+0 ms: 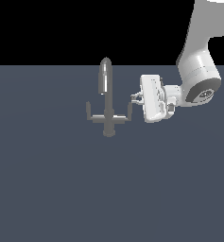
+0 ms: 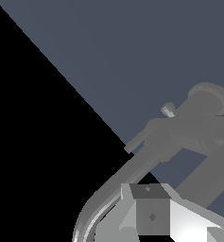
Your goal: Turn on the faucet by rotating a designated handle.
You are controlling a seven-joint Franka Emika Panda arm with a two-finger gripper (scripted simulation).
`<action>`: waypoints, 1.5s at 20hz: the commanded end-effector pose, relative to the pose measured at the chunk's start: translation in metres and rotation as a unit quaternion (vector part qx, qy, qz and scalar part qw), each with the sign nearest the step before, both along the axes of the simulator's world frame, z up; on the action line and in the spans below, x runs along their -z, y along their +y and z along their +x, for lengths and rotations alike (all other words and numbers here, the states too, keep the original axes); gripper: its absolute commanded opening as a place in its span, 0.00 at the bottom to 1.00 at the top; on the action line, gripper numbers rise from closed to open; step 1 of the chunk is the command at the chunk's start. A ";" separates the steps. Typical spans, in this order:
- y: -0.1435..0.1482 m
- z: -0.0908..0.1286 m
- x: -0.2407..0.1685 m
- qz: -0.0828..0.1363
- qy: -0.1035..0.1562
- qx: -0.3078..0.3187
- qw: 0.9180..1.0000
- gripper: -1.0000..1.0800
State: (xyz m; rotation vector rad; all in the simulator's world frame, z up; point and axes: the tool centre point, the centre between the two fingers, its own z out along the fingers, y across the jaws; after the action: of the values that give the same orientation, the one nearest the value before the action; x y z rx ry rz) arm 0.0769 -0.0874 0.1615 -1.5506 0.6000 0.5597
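A small grey metal faucet [image 1: 106,101] with a tall, shiny arched spout stands a little above the middle of the exterior frame, on a flat slate-blue tabletop [image 1: 108,189] that fills the lower three quarters of the picture under a black background. Its round base sits just below a horizontal crossbar, and each end of that bar carries a short upright peg. The short grey upright peg handle [image 1: 131,110] ends the crossbar on the exterior view's right; its twin, the matching grey left-arm peg [image 1: 89,109], stands on the opposite end. The glossy white robot arm [image 1: 198,71] comes down from the upper right corner and turns sideways, so the white tool [image 1: 134,98] points toward the exterior view's left at about the height of the handle's top. The dark fingertips [image 1: 133,96] lie just beside or against that peg; contact cannot be settled, and I cannot tell whether the fingers are spread or pressed together. In the wrist view the faucet [image 2: 179,137] fills the lower right of the frame, seen close, with one grey finger block [image 2: 149,210] near the bottom edge.
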 end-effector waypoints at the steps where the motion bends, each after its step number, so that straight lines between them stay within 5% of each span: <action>1: 0.003 0.006 0.010 0.019 0.007 0.007 1.000 0.00; 10: 0.011 0.016 0.029 0.051 0.020 0.020 0.998 0.00; 30: 0.013 -0.010 0.021 0.053 0.021 0.020 0.998 0.00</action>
State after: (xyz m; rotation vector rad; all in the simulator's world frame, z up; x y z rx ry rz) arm 0.0712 -0.0743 0.1375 -1.4281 0.6258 0.5825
